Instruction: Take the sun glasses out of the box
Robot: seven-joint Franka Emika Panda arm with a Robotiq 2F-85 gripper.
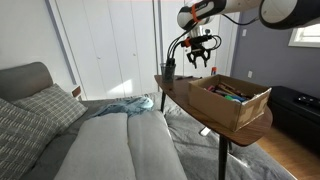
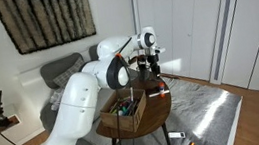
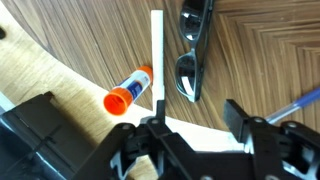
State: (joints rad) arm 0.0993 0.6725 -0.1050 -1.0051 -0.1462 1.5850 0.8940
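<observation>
The dark sunglasses [image 3: 190, 48] lie folded on the round wooden tabletop [image 3: 260, 60], outside the box, just ahead of my gripper [image 3: 197, 118]. The gripper is open and empty, and hovers above the table with its two fingers spread. In both exterior views it hangs over the far part of the table [image 1: 197, 56] [image 2: 149, 64], behind the brown cardboard box [image 1: 238, 104] [image 2: 127, 113]. The box holds several small items. The sunglasses are too small to make out in the exterior views.
A glue stick with an orange cap [image 3: 128, 88], a thin white stick [image 3: 156, 60] and a blue pen [image 3: 300, 102] lie on the table by the sunglasses. A dark cylindrical cup [image 1: 169, 70] stands at the table's edge. A grey sofa [image 1: 110, 145] with teal cloth [image 1: 118, 106] sits below.
</observation>
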